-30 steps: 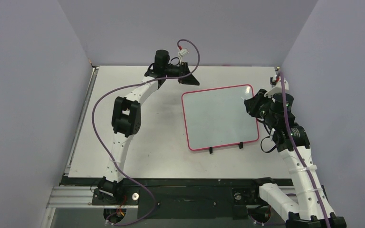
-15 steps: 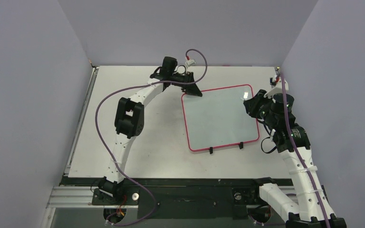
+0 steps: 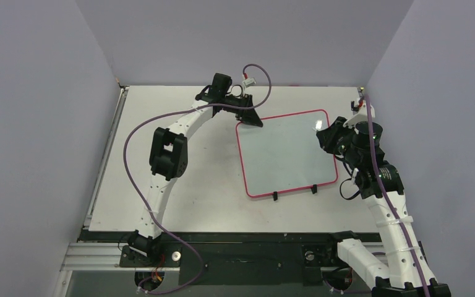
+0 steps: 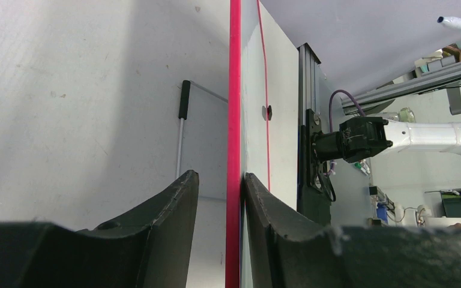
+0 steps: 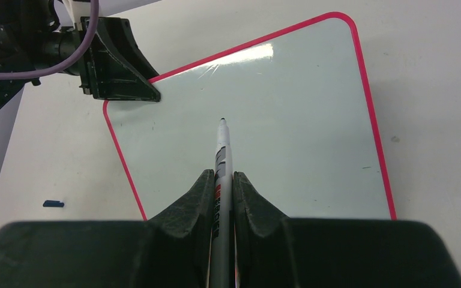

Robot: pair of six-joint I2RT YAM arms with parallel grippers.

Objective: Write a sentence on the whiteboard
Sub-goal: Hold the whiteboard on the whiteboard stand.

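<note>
The whiteboard (image 3: 284, 154), white with a thin pink-red frame, stands tilted on a wire stand on the table right of centre; its face (image 5: 276, 120) is blank and no sentence is in view. My left gripper (image 3: 250, 120) straddles the board's far left corner. In the left wrist view the red edge (image 4: 235, 120) runs between the jaws of that gripper (image 4: 221, 175); one finger (image 4: 264, 204) touches it, the other (image 4: 180, 204) stands a little apart. My right gripper (image 3: 328, 133) hovers over the board's right side, shut on a silver marker pen (image 5: 222, 150) whose tip points at the board's middle (image 5: 222, 174).
Two small black feet (image 3: 274, 195) stick out at the board's near edge. A small blue cap (image 5: 54, 204) lies on the table left of the board. Purple walls close in on three sides.
My left arm moved a little down and toward the near side at the board's far left corner, and its jaws have narrowed around the frame. The right arm holds still with the pen.
</note>
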